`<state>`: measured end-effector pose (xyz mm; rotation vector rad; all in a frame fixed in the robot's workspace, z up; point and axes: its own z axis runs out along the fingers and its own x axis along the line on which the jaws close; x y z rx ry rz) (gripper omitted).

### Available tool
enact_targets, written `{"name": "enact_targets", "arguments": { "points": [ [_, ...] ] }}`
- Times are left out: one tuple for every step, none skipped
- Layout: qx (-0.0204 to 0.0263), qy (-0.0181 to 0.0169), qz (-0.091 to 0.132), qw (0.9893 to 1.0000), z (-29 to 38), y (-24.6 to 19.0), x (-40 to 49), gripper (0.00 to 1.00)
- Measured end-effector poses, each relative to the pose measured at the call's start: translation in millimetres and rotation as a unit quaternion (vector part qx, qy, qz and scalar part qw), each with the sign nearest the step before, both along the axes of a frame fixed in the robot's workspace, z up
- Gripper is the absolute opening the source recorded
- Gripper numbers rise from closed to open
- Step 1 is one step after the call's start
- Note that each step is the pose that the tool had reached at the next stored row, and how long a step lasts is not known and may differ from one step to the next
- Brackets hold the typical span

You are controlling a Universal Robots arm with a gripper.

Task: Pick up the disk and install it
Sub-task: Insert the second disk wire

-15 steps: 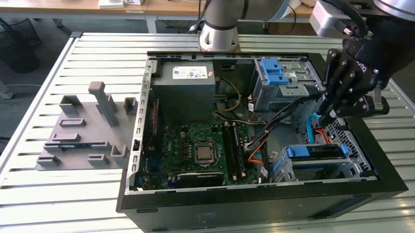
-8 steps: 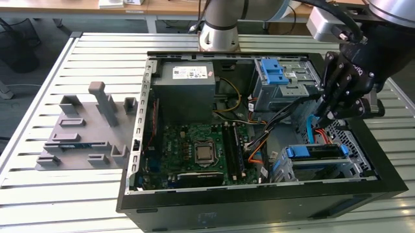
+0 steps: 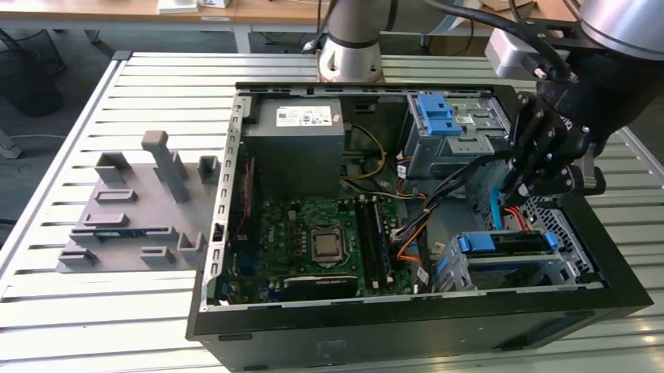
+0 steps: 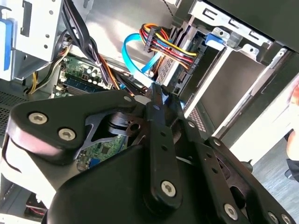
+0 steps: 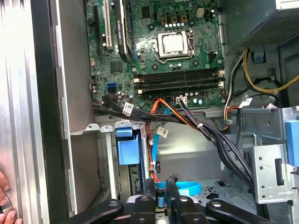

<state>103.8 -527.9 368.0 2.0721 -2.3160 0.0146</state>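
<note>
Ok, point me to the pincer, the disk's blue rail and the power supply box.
pincer (image 3: pixel 518 189), exterior view, its lower tips.
disk's blue rail (image 3: pixel 505 242), exterior view, its top edge in the cage.
power supply box (image 3: pixel 295 144), exterior view, its grey side.

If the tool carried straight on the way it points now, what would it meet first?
Probably the blue cable looped just past the tool tips on the case floor, beside the drive cage; depth is unclear.

In the exterior view the gripper covers part of the drive bay behind it. A hand is cut off at the first wrist view's edge. The disk cannot be made out.
</note>
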Motion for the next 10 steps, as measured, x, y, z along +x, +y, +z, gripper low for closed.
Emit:
{"name": "enact_targets", "arguments": {
  "points": [
    [0.0, 0.0, 0.0, 1.0, -1.1, 0.0, 0.3, 0.23],
    [0.0002, 0.0001, 0.0, 1.0, -2.0, 0.0, 0.6, 0.17],
    [0.0011, 0.0004, 0.0, 1.0, -2.8, 0.0, 1.0, 0.17],
    [0.0022, 0.0006, 0.0, 1.0, -3.7, 0.0, 1.3, 0.16],
    [0.0042, 0.0008, 0.0, 1.0, -4.6, -0.1, 1.4, 0.16],
    [0.0084, 0.001, 0.0, 1.0, -5.3, -0.2, 1.4, 0.16],
    [0.0151, 0.001, 0.0, 0.9999, -5.7, -0.6, 1.4, 0.16],
    [0.023, 0.001, 0.0, 0.9997, -6.0, -1.1, 1.5, 0.16],
    [0.0297, 0.001, 0.0, 0.9996, -6.3, -1.5, 1.4, 0.16],
    [0.0338, 0.001, 0.0, 0.9994, -6.5, -1.7, 1.4, 0.16]
  ]
}}
